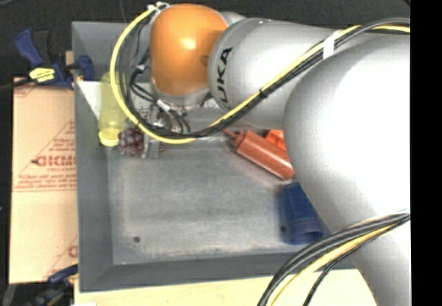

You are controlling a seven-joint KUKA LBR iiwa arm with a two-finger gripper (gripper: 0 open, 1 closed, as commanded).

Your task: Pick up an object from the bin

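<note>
My gripper (153, 144) hangs low at the bin's left side, beneath the arm's orange cover. Right beside it, on its left, lies a small dark reddish knobbly thing (129, 139), touching or nearly touching the gripper. A pale yellow translucent cylinder (108, 112) stands against the bin's left wall just beyond that. I cannot tell whether anything is held.
An orange-brown tube (262, 154) lies slanted at the bin's middle right, half under the arm. A blue cylindrical thing (298, 215) rests near the front right corner. The arm covers the bin's back and right.
</note>
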